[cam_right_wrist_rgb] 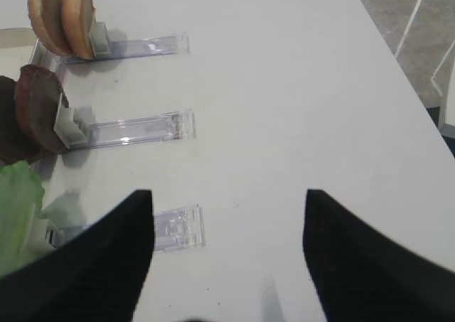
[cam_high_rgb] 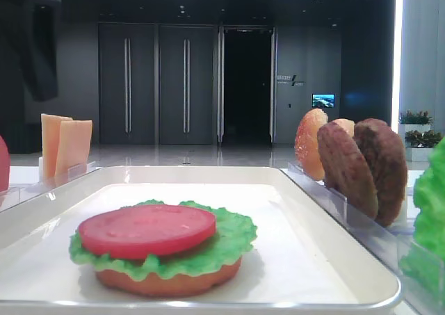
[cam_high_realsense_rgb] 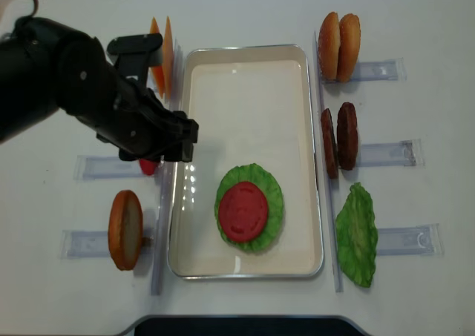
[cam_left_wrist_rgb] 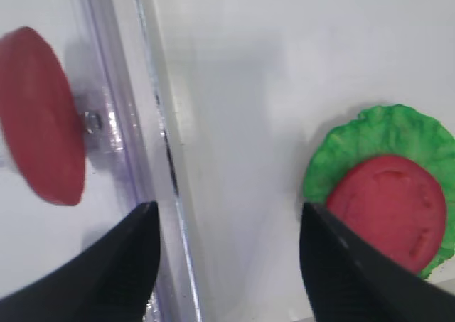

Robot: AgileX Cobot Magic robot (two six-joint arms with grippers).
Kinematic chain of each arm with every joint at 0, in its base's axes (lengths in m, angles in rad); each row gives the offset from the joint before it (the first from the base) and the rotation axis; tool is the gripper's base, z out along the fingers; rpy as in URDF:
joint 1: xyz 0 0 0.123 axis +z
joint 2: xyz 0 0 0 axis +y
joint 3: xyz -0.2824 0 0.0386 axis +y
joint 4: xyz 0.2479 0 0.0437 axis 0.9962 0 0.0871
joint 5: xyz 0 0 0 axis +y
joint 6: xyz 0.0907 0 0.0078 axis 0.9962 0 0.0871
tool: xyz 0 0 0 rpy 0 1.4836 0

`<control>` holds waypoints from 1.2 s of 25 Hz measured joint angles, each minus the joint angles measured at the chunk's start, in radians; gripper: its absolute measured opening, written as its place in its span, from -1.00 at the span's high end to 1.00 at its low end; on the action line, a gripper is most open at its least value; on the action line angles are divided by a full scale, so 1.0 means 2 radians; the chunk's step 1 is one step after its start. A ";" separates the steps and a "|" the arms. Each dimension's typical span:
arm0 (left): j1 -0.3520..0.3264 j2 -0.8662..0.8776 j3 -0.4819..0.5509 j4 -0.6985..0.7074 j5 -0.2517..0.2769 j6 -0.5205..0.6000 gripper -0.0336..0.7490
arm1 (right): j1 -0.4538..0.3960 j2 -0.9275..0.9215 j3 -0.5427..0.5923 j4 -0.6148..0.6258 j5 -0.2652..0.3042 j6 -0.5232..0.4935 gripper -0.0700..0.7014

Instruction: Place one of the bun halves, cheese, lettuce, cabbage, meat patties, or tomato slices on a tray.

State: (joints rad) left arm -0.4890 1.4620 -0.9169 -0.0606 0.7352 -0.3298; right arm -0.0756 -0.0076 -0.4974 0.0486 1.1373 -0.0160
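On the white tray [cam_high_realsense_rgb: 245, 76] lies a stack: a tomato slice [cam_high_realsense_rgb: 243, 211] on lettuce [cam_high_realsense_rgb: 276, 195] on a bun half [cam_high_rgb: 167, 284]. My left gripper [cam_left_wrist_rgb: 227, 215] hangs open and empty above the tray's left rim [cam_left_wrist_rgb: 167, 165], left of that stack, under my black left arm [cam_high_realsense_rgb: 89, 91]. A second tomato slice [cam_left_wrist_rgb: 39, 116] stands in the rack beside it. My right gripper [cam_right_wrist_rgb: 227, 197] is open and empty over bare table. Cheese [cam_high_realsense_rgb: 159, 50], bun halves [cam_high_realsense_rgb: 339, 45] and meat patties [cam_high_realsense_rgb: 339, 139] stand in racks. No cabbage is in view.
Clear plastic racks [cam_high_realsense_rgb: 382, 154] flank the tray on both sides. Another bun half [cam_high_realsense_rgb: 125, 229] stands at the left front, and a loose lettuce leaf [cam_high_realsense_rgb: 358, 232] lies at the right front. The table edge [cam_right_wrist_rgb: 398, 59] runs to the right of my right gripper.
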 joint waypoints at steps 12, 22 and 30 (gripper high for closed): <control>0.072 -0.050 -0.001 0.076 0.069 -0.014 -0.29 | 0.000 0.000 0.000 0.000 0.000 0.000 -0.38; 0.130 -0.063 -0.001 0.121 0.113 -0.023 -0.29 | 0.000 0.000 0.000 0.000 0.000 0.000 -0.38; 0.164 -0.065 -0.001 0.131 0.124 -0.023 -0.29 | 0.000 0.000 0.000 0.000 0.000 0.000 -0.38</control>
State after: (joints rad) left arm -0.1610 1.3313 -0.9190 0.2009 0.9828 -0.3755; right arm -0.0756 -0.0076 -0.4974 0.0486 1.1373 -0.0160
